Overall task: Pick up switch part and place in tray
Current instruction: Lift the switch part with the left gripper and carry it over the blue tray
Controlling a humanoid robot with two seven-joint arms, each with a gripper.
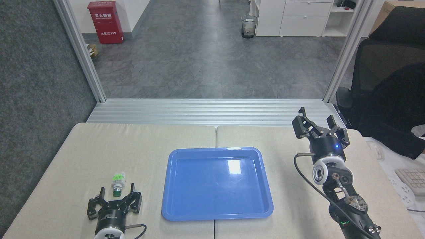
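Observation:
The switch part lies on the beige table left of the tray, its bright green block pointing away from me and its dark green cap toward me. My left gripper stands open just on the near side of it, fingers spread, the cap roughly level with the fingertips, nothing held. The blue tray sits in the middle of the table with nothing in it. My right gripper is raised at the right, open and holding nothing.
A person in dark clothes sits on a black office chair at the far right, beside a keyboard. An aluminium rail borders the table's far edge. A cable loops off my right arm.

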